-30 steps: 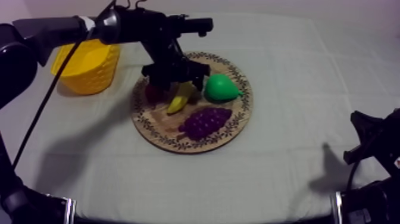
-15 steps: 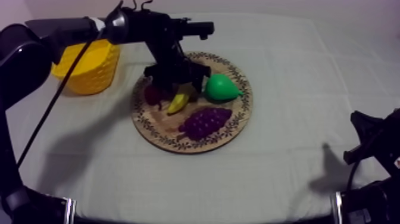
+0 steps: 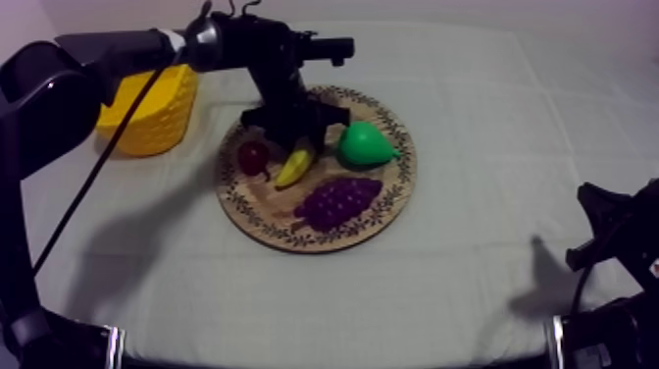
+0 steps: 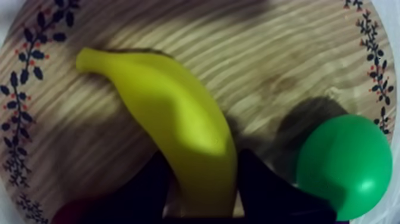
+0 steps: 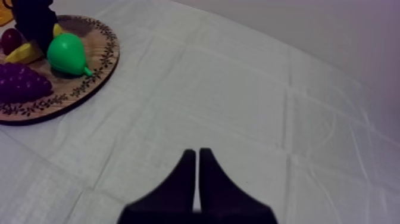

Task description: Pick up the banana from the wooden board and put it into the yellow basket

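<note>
The yellow banana (image 3: 294, 165) lies on the round wooden board (image 3: 384, 211), between a small red fruit (image 3: 253, 157) and a green pear (image 3: 363, 144). My left gripper (image 3: 297, 137) has come down on the banana's far end. In the left wrist view its two black fingers press on both sides of the banana (image 4: 178, 125), which still rests on the board (image 4: 268, 59). The yellow basket (image 3: 147, 113) stands left of the board, behind the left arm. My right gripper (image 5: 197, 156) hangs shut and holding nothing over bare cloth at the table's right side.
A bunch of purple grapes (image 3: 338, 201) lies on the board's near side. The pear (image 4: 345, 164) sits close beside the left gripper's finger. From the right wrist, the board (image 5: 89, 71) with the pear (image 5: 66, 53) and grapes (image 5: 21, 80) lies far off.
My left gripper has sunk lower onto the banana and shifted slightly to the right, toward the pear. The small red fruit now shows beside it. The right arm has not moved.
</note>
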Controlling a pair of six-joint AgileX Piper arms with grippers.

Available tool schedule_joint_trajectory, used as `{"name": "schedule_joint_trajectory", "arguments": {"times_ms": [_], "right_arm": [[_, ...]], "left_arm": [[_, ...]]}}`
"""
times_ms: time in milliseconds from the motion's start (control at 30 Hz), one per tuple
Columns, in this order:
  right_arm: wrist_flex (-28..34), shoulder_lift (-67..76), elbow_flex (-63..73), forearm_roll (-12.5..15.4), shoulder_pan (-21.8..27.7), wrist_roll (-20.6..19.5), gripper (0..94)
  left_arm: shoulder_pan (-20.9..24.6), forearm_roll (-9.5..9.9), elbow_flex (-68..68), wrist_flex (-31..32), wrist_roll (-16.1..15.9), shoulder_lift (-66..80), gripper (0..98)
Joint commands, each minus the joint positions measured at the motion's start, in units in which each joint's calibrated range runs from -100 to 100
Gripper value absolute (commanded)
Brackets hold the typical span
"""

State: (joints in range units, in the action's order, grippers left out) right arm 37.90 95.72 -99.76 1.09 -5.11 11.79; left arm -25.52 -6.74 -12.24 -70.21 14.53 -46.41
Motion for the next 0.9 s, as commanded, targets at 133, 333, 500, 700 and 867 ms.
{"name": "schedule_joint_trajectory", "arguments": {"times_ms": [133, 333, 500, 700, 867], "right_arm": [[0.0, 0.0, 0.0, 0.0, 0.0, 0.0, 0.2], [0.0, 0.0, 0.0, 0.0, 0.0, 0.0, 0.2], [0.0, 0.0, 0.0, 0.0, 0.0, 0.0, 0.2], [0.0, 0.0, 0.0, 0.0, 0.0, 0.0, 0.2], [0.0, 0.0, 0.0, 0.0, 0.0, 0.0, 0.2]], "left_arm": [[-0.2, 0.50, -0.6, -0.7, 0.4, -0.4, 35.5], [-0.5, 0.92, -0.3, -0.2, 0.5, 0.2, 32.2], [-0.7, 1.17, -0.1, 0.5, 0.2, 2.3, 31.7], [-0.8, 2.65, -2.1, -1.4, 0.9, 6.7, 31.7], [-0.1, 3.95, -3.4, -2.9, 1.1, 13.9, 31.8]]}}
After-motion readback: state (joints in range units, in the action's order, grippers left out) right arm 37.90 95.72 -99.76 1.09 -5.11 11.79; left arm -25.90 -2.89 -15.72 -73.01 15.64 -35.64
